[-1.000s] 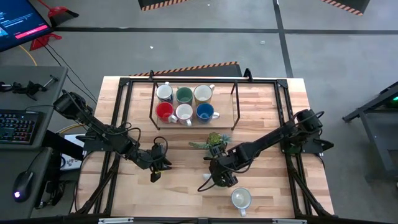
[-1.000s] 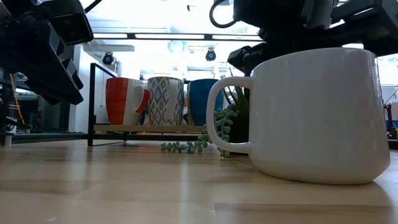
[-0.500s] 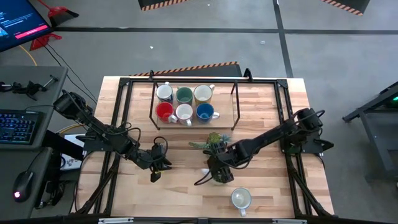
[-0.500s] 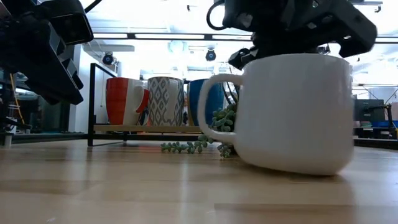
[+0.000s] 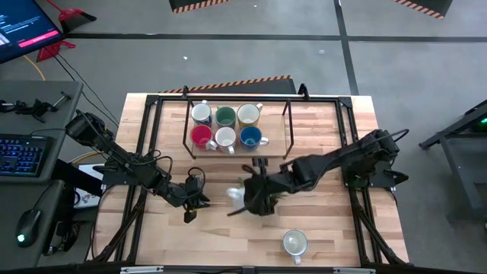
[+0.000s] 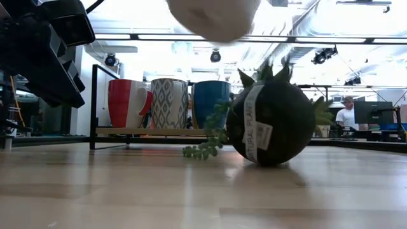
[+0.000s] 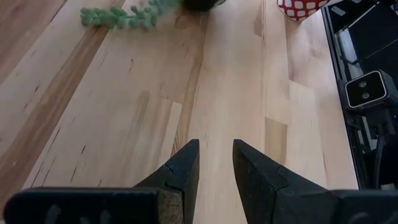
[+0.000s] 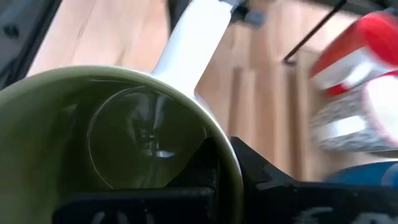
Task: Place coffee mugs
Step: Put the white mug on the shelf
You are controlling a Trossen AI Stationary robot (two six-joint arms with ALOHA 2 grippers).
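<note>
Right gripper [image 5: 255, 199], clamped on the rim of a white mug [image 6: 213, 18] held aloft, should clear the potted plant [image 6: 270, 124] before reaching the rack [image 5: 288, 129]; left gripper [image 7: 214, 163] hovers part-open, empty.

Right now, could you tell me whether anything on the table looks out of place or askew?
The dark round plant pot looks tipped: its label sits slanted and its leaves lean sideways. The white mug that the right hand holds in the air hangs just above it. Nothing else stands out.
</note>
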